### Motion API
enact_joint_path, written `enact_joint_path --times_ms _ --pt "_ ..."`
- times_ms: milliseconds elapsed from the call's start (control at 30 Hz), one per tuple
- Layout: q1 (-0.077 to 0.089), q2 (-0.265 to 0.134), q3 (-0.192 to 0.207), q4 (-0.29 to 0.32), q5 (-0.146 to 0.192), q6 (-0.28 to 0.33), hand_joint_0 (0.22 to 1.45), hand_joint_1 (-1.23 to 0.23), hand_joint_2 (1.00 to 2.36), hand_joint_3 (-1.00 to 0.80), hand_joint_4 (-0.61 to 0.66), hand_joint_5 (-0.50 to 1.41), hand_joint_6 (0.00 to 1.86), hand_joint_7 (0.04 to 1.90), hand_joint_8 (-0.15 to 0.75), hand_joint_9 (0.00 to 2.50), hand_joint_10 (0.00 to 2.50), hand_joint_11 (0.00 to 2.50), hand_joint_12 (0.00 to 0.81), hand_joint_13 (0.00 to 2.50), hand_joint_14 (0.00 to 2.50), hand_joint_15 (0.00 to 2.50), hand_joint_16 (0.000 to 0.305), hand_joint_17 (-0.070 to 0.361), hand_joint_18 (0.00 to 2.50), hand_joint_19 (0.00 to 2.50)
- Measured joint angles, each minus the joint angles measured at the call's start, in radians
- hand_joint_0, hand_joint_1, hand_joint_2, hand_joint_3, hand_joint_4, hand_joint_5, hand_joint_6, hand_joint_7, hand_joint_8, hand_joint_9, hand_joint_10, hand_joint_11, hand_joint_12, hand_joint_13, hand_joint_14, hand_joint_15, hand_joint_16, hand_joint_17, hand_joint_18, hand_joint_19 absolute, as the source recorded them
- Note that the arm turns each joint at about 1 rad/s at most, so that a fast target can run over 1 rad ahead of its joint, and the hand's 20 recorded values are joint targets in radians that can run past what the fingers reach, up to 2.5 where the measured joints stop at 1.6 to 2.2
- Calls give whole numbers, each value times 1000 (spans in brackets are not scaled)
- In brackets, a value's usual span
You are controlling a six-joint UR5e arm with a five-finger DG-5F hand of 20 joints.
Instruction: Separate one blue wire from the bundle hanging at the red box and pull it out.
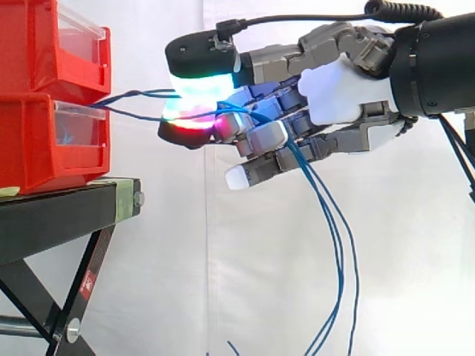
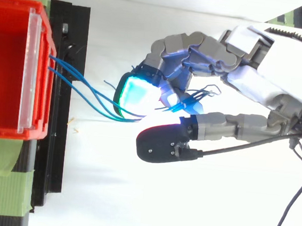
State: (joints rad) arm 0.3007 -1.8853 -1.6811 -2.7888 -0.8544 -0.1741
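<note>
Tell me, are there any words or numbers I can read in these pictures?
None can be read.
Red sticker on the black stand: a white mark, too small to read.
Red bins, hand, blue wires: no lettering seen.

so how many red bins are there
2: the upper red bin sits stacked on the lower red bin, on the black stand. Others may lie beyond the frame.

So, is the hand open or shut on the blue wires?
Shut: the fingers of the hand pinch blue wires coming from the red bin.
</note>
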Motion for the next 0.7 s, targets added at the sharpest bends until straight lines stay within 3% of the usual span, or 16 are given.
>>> enact_joint_path --times_ms 700 --pt "0 0 0 -2 2 0 677 -852 1006 -441 262 -275 841 1052 327 190 909 1509 330 296 1350 1318 39 87 454 835"
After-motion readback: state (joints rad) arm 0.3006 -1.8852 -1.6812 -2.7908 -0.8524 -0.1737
